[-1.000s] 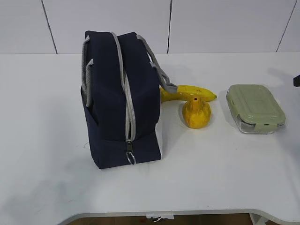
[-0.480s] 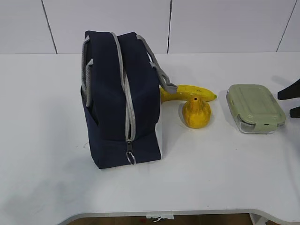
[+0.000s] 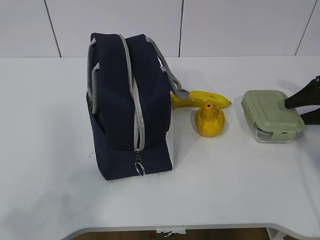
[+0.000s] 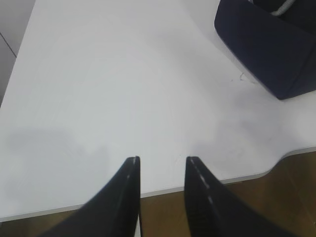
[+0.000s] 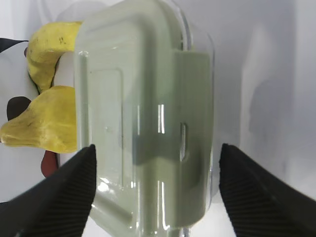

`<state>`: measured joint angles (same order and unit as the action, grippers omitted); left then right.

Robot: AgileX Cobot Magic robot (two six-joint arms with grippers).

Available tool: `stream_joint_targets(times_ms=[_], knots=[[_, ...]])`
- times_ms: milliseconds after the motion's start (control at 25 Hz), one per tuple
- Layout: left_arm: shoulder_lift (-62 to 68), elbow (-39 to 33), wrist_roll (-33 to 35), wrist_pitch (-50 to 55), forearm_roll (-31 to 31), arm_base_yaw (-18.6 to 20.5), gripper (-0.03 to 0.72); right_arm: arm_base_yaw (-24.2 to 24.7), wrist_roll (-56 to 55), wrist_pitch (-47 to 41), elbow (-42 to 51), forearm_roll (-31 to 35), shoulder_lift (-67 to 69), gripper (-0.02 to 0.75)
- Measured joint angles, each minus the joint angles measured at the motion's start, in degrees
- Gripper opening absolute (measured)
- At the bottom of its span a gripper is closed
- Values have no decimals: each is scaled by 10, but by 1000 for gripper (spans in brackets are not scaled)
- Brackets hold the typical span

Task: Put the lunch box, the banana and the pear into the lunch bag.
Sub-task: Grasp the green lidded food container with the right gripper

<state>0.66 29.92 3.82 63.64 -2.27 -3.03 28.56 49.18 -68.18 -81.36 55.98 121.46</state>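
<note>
Our right gripper point(image 5: 155, 190) stands with jaws wide open astride the lunch box point(image 3: 272, 115); next they must close on it. Our left gripper point(image 4: 162, 168) waits part-open, empty, beside the unzipped lunch bag point(image 3: 127, 105).

Counted on the table point(image 3: 240, 180): one lunch bag point(image 3: 127, 107), with one zipper point(image 3: 136, 107), one metal ring pull point(image 3: 139, 169) and two grey handles visible. One banana point(image 3: 202, 98). One pear point(image 3: 209, 120). One lunch box point(image 3: 271, 114), with one green lid. Two grippers are seen: left gripper point(image 4: 160, 170) and right gripper point(image 5: 155, 165), two fingers each.
</note>
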Motion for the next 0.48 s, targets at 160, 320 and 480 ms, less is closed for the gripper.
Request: stream_joint_targets(times_ms=[160, 320, 480], knots=[[0, 0, 0, 0, 0, 0, 240, 0, 4, 10, 0, 0, 0, 582], [0, 0, 0, 0, 0, 0, 240, 0, 5, 16, 0, 0, 0, 582], [0, 0, 0, 0, 0, 0, 240, 0, 6, 29, 0, 1, 0, 582]])
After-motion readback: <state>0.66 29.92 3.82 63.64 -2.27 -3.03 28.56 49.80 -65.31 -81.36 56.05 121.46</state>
